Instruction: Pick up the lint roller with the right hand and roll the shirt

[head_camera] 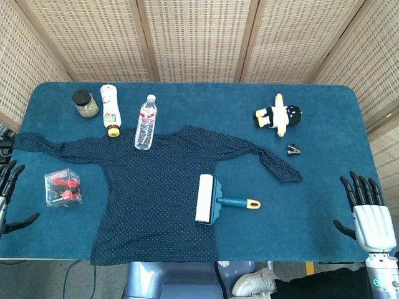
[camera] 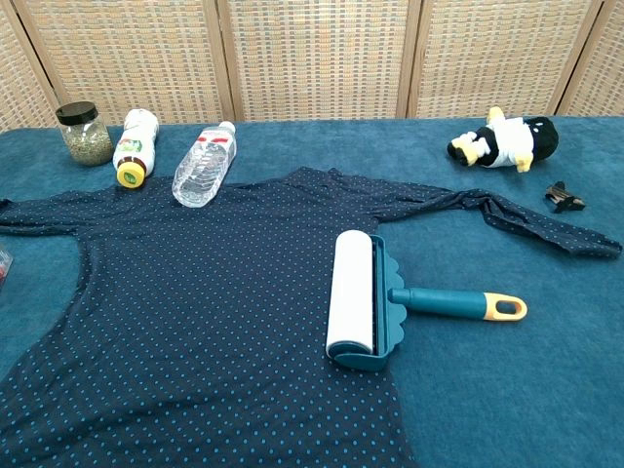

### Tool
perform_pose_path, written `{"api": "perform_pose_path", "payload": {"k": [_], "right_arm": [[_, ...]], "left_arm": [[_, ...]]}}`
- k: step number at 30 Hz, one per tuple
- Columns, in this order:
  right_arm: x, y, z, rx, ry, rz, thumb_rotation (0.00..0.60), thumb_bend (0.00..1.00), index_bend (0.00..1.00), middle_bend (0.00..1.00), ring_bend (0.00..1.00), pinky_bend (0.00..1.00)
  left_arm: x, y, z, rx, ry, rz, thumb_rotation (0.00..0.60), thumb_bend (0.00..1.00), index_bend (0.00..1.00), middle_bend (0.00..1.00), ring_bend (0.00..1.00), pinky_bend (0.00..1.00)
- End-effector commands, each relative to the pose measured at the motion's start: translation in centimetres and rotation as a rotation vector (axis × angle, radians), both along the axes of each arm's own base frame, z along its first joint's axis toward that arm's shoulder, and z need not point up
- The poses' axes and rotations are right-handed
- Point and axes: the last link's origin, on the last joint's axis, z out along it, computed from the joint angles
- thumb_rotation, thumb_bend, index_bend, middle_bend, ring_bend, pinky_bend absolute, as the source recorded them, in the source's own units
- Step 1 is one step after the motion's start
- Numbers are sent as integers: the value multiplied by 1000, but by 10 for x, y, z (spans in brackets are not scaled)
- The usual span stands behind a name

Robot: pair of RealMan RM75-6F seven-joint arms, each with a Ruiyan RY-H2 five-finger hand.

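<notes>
A lint roller (head_camera: 215, 200) (camera: 380, 302) with a white roll, teal frame and yellow-tipped handle lies on the right part of a dark blue dotted shirt (head_camera: 156, 193) (camera: 195, 292), its handle pointing right onto the table. The shirt is spread flat on the blue table (head_camera: 324, 124). My right hand (head_camera: 366, 208) is open at the table's near right edge, well right of the handle. My left hand (head_camera: 9, 187) shows only partly at the left edge, with its fingers apart and nothing in them. Neither hand appears in the chest view.
On the far left are a jar (head_camera: 86, 103), a lying white bottle (head_camera: 110, 109) and a lying clear water bottle (head_camera: 146, 122). A clear box with red contents (head_camera: 63, 189) sits near left. A penguin plush (head_camera: 279, 115) and small dark clip (head_camera: 293, 149) lie far right.
</notes>
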Motion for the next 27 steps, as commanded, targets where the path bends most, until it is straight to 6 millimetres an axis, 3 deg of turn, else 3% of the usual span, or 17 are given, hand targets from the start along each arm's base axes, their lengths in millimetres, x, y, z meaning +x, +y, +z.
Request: {"api": "perform_pose_path", "payload": {"k": [1, 6, 8, 9, 10, 11, 12, 13, 15, 17, 23, 27], "right_arm": [[0, 0, -1, 2, 1, 1, 600, 0, 0, 0, 0, 0], [1, -2, -7, 12, -10, 7, 600, 0, 0, 0, 4, 0], [3, -3, -9, 11, -21, 12, 600, 0, 0, 73, 128, 0], [4, -5, -10, 12, -29, 18, 600, 0, 0, 210, 303, 55], [7, -8, -12, 13, -39, 33, 600, 0, 0, 398, 514, 201], [11, -12, -15, 17, -38, 56, 600, 0, 0, 525, 637, 347], [15, -17, -18, 28, -31, 75, 600, 0, 0, 682, 773, 591], [25, -31, -32, 116, -29, 79, 600, 0, 0, 790, 864, 782], [37, -43, -43, 222, -54, 33, 600, 0, 0, 896, 959, 942], [52, -54, -52, 318, -80, -2, 600, 0, 0, 942, 996, 995], [88, -80, -82, 435, -32, -7, 600, 0, 8, 998, 1000, 1000], [111, -95, -109, 476, -22, -11, 600, 70, 86, 1000, 1000, 1000]], "left_arm": [[-1, 0, 1, 3, -3, 2, 600, 0, 0, 0, 0, 0], [-2, 1, 2, 3, -4, 6, 600, 0, 0, 0, 0, 0], [-2, 1, 2, 3, -5, 8, 600, 0, 0, 0, 0, 0], [-3, 2, 2, 4, -6, 9, 600, 0, 0, 0, 0, 0], [-3, 2, 2, 5, -6, 13, 600, 0, 0, 0, 0, 0], [-4, 3, 2, 4, -7, 16, 600, 0, 0, 0, 0, 0], [-4, 4, 2, 4, -7, 19, 600, 0, 0, 0, 0, 0], [-5, 7, 2, 1, -9, 25, 600, 0, 0, 0, 0, 0], [-5, 9, 1, -3, -9, 32, 600, 0, 0, 0, 0, 0], [-5, 10, 0, -8, -8, 37, 600, 0, 0, 0, 0, 0], [-7, 15, -2, -20, -2, 59, 600, 0, 0, 0, 0, 0], [-9, 18, -2, -25, 2, 70, 600, 0, 0, 0, 0, 0]]}}
